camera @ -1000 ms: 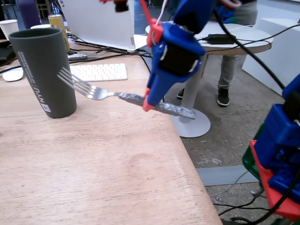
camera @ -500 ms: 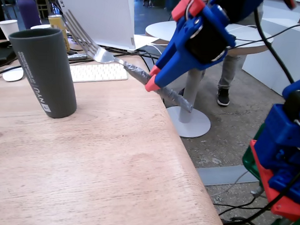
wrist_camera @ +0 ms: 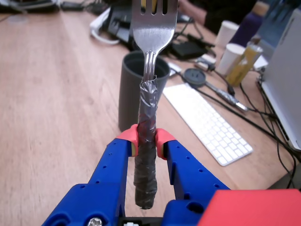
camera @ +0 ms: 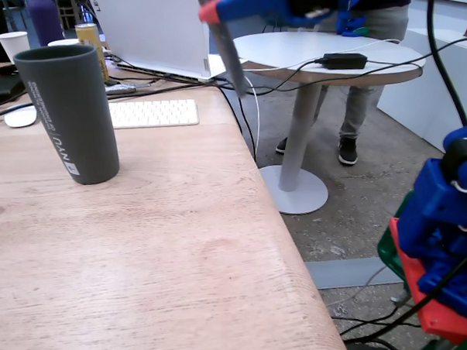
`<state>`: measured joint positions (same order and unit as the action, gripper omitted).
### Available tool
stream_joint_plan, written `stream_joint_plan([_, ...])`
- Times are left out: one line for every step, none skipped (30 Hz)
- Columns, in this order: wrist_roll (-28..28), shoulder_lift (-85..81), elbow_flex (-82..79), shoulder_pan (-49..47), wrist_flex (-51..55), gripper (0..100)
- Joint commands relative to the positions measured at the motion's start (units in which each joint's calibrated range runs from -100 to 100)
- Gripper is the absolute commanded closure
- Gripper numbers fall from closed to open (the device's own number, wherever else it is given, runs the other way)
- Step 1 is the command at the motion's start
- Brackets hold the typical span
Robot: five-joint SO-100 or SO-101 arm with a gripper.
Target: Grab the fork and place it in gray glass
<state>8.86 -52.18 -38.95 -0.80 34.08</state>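
Observation:
My blue gripper (wrist_camera: 146, 141) with red fingertips is shut on the fork (wrist_camera: 148, 89) by its foil-wrapped handle; the tines point away from the camera. In the fixed view the gripper (camera: 213, 11) is high at the top, and the fork's handle (camera: 228, 55) hangs down from it over the table's far right part. The gray glass (camera: 66, 109) stands upright on the wooden table at the left, well left of and below the gripper. In the wrist view the glass (wrist_camera: 136, 89) sits just behind the fork, its open mouth visible.
A white keyboard (camera: 152, 112) lies behind the glass. A laptop (camera: 151, 24), a yellow can (camera: 92, 45), a white paper cup (camera: 12, 43) and a purple bottle (camera: 44, 13) stand at the back. Cables run off the table's right edge (camera: 278, 216). A round white table (camera: 324, 59) stands beyond it.

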Motion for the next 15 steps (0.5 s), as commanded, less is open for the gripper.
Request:
stream_joint_plan([-1.8, 7.8, 2.2, 4.0, -13.8, 100])
stream_joint_plan([-3.0, 9.7, 2.9, 5.7, -17.8, 100])
stream_joint_plan([-3.9, 11.4, 4.0, 6.0, -21.4, 100])
stream_joint_plan([-4.4, 13.8, 4.9, 6.0, -24.1, 100])
stream_joint_plan([-4.7, 16.3, 6.5, 6.0, -26.0, 100])
stream_joint_plan([-4.7, 19.1, 9.2, 6.0, -27.3, 100])
stream_joint_plan([-4.8, 22.3, 12.5, 6.0, -28.2, 100])
stream_joint_plan([-4.8, 25.6, 16.3, 6.0, -28.9, 100])
stream_joint_plan([-4.8, 29.2, 20.4, 6.0, -29.1, 100])
stream_joint_plan([-5.0, 32.9, 25.1, 6.0, -29.1, 100])
stream_joint_plan([-6.2, 36.4, 30.1, 6.0, -29.1, 100])
stream_joint_plan([-7.3, 40.0, 35.3, 6.0, -29.1, 100])
stream_joint_plan([-7.9, 43.5, 40.3, 6.0, -29.1, 100])
stream_joint_plan([-8.1, 47.1, 45.0, 6.0, -29.1, 100])
stream_joint_plan([-8.1, 50.7, 49.5, 6.0, -29.1, 100])
